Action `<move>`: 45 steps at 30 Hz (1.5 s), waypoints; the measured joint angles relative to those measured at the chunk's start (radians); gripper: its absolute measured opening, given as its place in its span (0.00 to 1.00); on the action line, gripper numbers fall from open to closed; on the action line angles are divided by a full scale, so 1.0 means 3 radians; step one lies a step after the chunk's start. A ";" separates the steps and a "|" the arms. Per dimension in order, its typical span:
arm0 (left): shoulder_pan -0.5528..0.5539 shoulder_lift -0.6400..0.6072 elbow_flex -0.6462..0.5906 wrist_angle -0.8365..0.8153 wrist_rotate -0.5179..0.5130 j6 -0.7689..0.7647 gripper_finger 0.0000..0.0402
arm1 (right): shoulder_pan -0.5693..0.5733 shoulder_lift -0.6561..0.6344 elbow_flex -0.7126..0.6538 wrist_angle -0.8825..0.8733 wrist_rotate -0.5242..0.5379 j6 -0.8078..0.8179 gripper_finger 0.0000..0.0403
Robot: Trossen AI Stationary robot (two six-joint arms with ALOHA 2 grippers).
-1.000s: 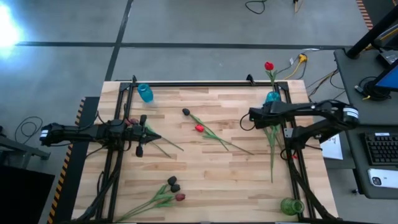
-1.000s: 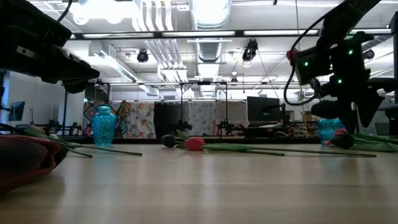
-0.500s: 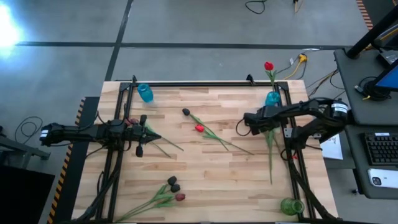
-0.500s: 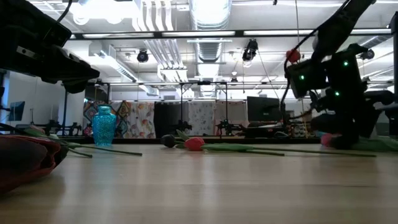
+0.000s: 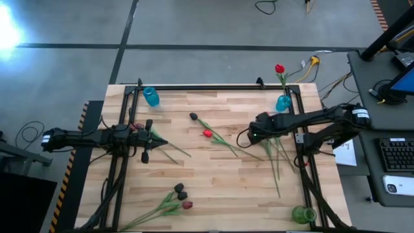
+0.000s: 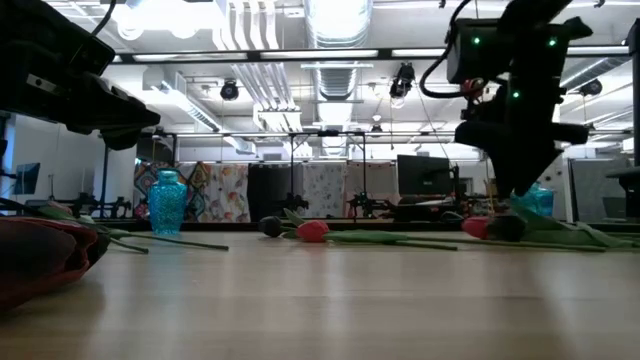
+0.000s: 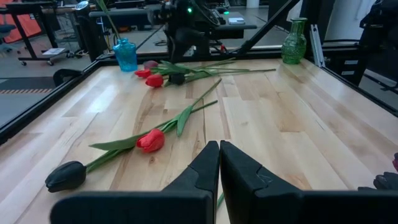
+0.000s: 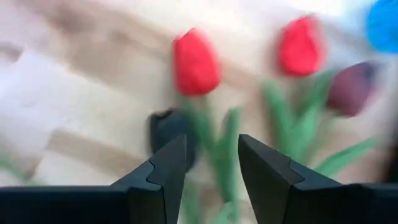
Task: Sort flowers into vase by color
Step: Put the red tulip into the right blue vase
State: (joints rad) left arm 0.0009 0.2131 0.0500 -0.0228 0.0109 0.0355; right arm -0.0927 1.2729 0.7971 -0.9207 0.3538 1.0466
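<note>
My right gripper [image 8: 208, 163], fingers parted, empty, over red fake tulip [image 8: 194, 63] near small blue glass vase [image 5: 283, 102]; gotta center on stem b4 closing.

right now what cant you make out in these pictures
- High view: the right claw covers the tulip heads under it, so their colours are hidden.
- Right wrist view: motion blur; whether the stems lie between the fingers is unclear.
- Low view: a red mass at the edge is cut off.
</note>
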 joint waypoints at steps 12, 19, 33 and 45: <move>0.0000 -0.0001 0.0000 0.0000 0.0000 -0.0001 0.00 | -0.0405 0.0177 -0.0010 0.0217 -0.0128 -0.0667 0.35; 0.0000 0.0000 -0.0001 0.0000 0.0000 0.0001 0.00 | -0.0751 0.0437 -0.0018 0.0236 -0.0527 -0.1047 0.35; 0.0000 0.0000 0.0000 -0.0001 0.0000 0.0000 0.00 | -0.0818 0.0857 -0.0005 0.0451 -0.0936 -0.1370 0.31; 0.0000 0.0000 -0.0001 0.0000 0.0000 0.0000 0.00 | -0.0787 0.0382 0.0111 0.0490 -0.0562 -0.1353 0.04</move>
State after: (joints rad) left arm 0.0008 0.2131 0.0498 -0.0229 0.0109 0.0355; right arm -0.3287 1.3874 0.8305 -0.7736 0.1850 0.6407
